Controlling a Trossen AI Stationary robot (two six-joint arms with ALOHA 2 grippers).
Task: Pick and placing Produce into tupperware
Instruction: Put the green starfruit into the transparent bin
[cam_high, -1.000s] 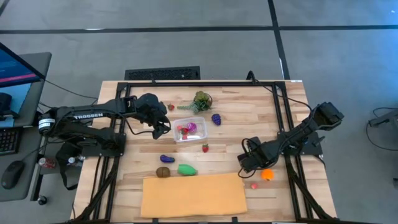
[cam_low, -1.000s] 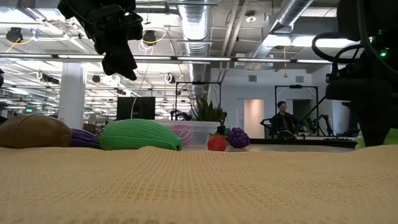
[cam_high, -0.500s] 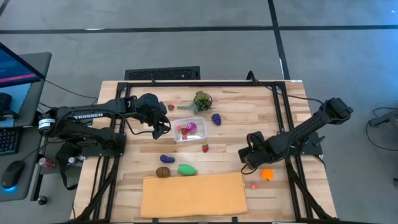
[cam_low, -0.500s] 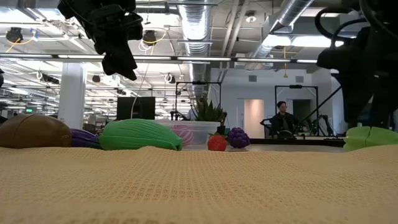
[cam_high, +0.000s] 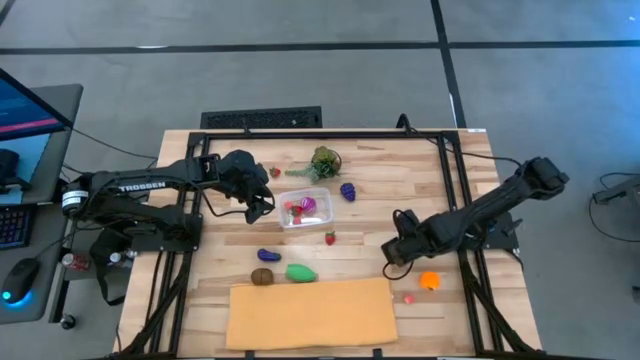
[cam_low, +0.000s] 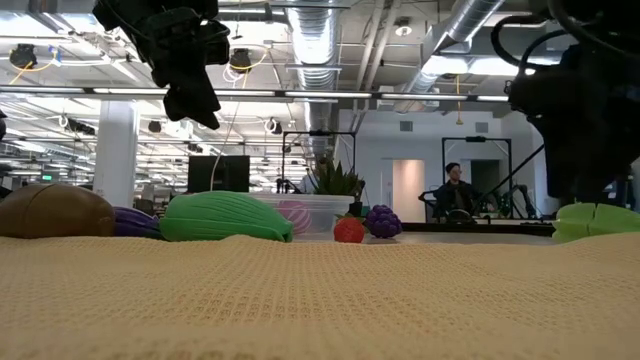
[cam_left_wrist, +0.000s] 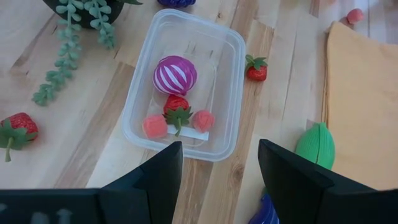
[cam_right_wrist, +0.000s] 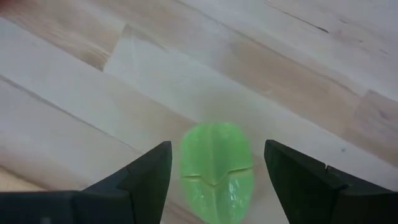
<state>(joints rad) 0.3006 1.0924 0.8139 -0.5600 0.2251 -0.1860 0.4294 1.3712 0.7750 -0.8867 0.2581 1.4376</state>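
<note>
The clear tupperware (cam_high: 305, 208) (cam_left_wrist: 186, 87) stands mid-table and holds a striped purple piece (cam_left_wrist: 175, 74), a strawberry (cam_left_wrist: 177, 109) and two pink pieces. My left gripper (cam_high: 258, 205) (cam_left_wrist: 217, 177) hangs open above the table just left of it. Loose produce lies around: grapes (cam_high: 347, 191), strawberries (cam_high: 330, 238) (cam_high: 275, 172), a purple piece (cam_high: 268, 256), a brown one (cam_high: 262, 276) and a green one (cam_high: 301, 272). My right gripper (cam_high: 395, 250) (cam_right_wrist: 214, 186) points down, open, over a light green piece (cam_right_wrist: 216, 168) (cam_low: 595, 221) that lies on the table, a finger standing on each side without touching it.
A tan sheet (cam_high: 310, 312) covers the near middle of the table. A bushy leafy bunch (cam_high: 324, 162) lies behind the tupperware. An orange piece (cam_high: 429, 281) and a small pink piece (cam_high: 409, 298) lie near my right gripper. Black frame rails (cam_high: 455, 200) run along the table's sides.
My right gripper has risen off the table and rolled a little about its own axis, staying open. The light green piece, which the gripper partly hid in the low view, now shows lying on the table below it.
</note>
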